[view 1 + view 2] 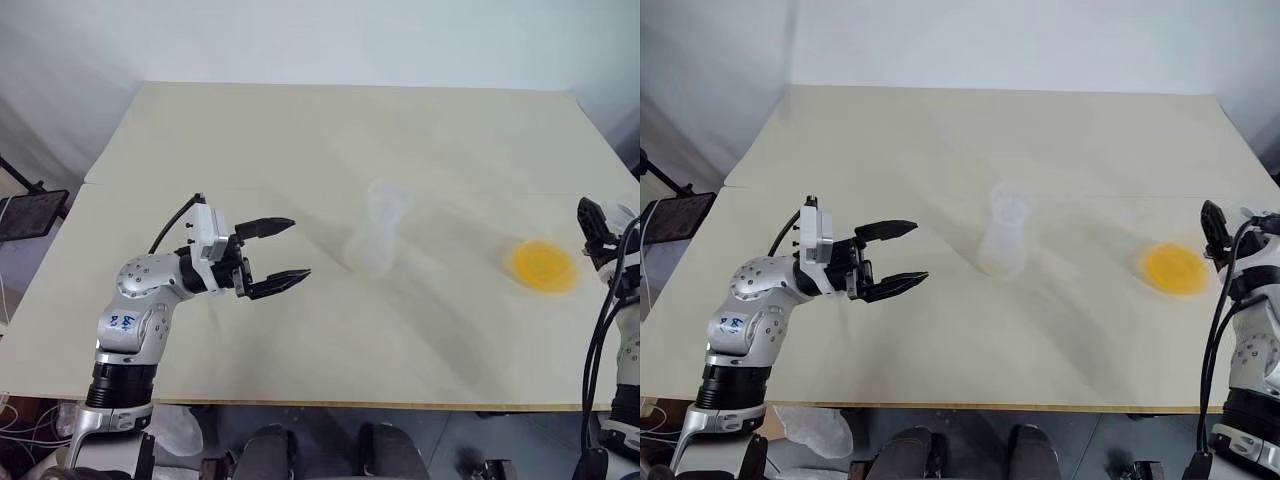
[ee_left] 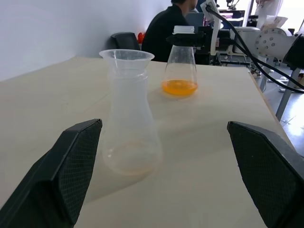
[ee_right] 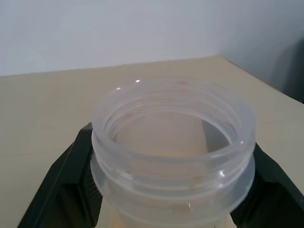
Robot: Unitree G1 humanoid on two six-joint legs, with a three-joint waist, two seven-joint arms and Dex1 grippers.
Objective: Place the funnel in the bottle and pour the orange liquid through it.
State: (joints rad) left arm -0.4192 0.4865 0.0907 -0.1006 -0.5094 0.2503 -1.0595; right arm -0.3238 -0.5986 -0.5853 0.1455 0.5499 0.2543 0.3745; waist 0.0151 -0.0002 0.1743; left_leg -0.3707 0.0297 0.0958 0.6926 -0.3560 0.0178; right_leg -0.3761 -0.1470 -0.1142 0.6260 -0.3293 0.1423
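Behind the right fingers (image 3: pixel 71 190), the flask (image 3: pixel 173 156) neck hides its orange liquid (image 1: pixel 543 266).

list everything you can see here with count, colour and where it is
bottle: 1, frosted white, upright mid-table, ahead of the left gripper
funnel: 1, clear, seated in the bottle's neck
flask: 1, clear, upright near the table's right edge, its neck clamped by the right gripper
orange liquid: 1 pool, yellow-orange, in the flask's base
table: 1, pale beige, under everything
person: 1, dark top, seated beyond the table's far edge in the left wrist view
left gripper: 1, black fingers, open, apart from the bottle
right gripper: 1, black fingers, shut on the flask's neck
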